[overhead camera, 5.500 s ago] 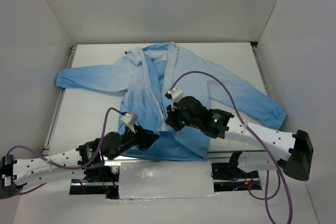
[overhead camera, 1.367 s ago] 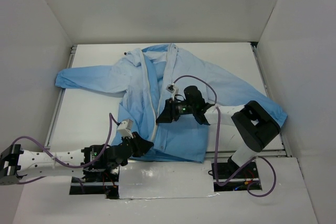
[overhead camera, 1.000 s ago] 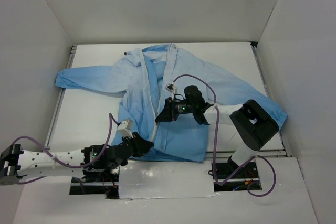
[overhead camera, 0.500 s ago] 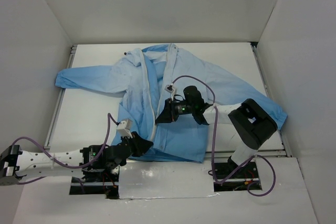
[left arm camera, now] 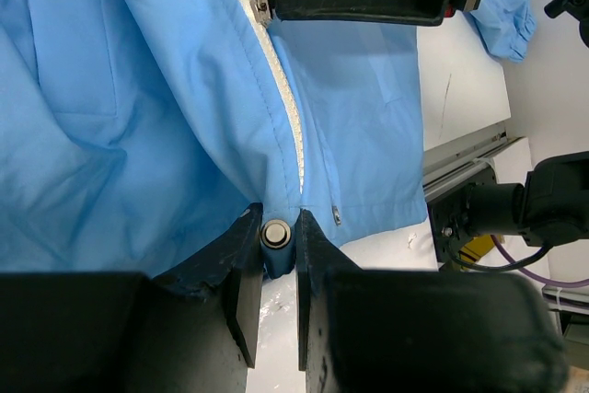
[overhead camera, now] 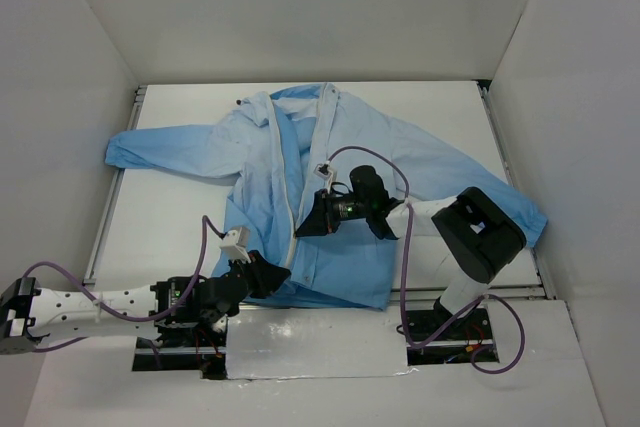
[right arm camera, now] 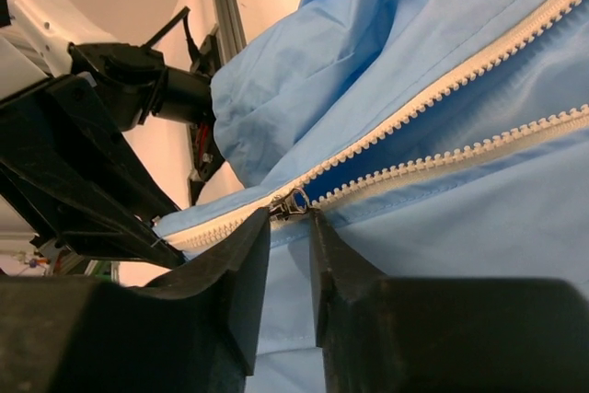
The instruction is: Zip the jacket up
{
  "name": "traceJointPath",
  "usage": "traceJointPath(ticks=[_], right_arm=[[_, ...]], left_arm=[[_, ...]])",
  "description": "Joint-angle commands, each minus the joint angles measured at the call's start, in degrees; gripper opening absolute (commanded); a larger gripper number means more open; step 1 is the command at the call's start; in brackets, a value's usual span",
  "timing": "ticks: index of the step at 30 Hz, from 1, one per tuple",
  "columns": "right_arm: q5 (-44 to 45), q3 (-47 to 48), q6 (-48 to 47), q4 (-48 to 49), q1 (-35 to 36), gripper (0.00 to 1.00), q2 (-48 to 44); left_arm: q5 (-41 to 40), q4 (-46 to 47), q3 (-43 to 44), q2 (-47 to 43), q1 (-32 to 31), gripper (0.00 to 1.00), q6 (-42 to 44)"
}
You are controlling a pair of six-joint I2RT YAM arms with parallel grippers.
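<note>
The right gripper (right arm camera: 287,224) is holding its two black fingers (right arm camera: 230,292) part open around the metal zipper slider (right arm camera: 293,202), not yet closed on the pull. On the hem side of the slider the white zipper (right arm camera: 442,89) is running as one joined strip. Toward the collar its two toothed rows are parting over a strip of blue. From above, this gripper (overhead camera: 303,228) is sitting low on the front of the jacket (overhead camera: 440,162), its arm reaching across the right half of the garment.

The left gripper (left arm camera: 276,227) is pinching the bottom hem right at the foot of the zipper (left arm camera: 281,89), its fingers nearly together with blue fabric pressed between them. A small round piece is showing in that gap, possibly a snap on the hem, though the view is too tight to be sure. In the top view it (overhead camera: 272,272) is lying at the near edge of the jacket.

The jacket is lying face up on the white table (overhead camera: 170,217), collar toward the far wall, hem toward the arm bases, sleeves spread out left and right.
</note>
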Motion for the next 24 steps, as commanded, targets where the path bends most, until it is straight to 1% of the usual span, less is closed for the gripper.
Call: traceJointPath(ticks=[1, 12, 24], right_arm=[[-0.56, -0.43, 0.08, 4.59, 0.47, 0.35, 0.30], [-0.03, 2.65, -0.36, 3.72, 0.30, 0.36, 1.79], [-2.14, 2.74, 0.61, 5.56, 0.47, 0.36, 2.15]], left_arm=[[-0.98, 1.61, 1.21, -0.03, -0.36, 0.00, 1.33], [-0.28, 2.58, 1.38, 0.76, -0.28, 0.00, 1.86], [-0.19, 3.55, 1.47, 1.99, -0.27, 0.00, 2.21]])
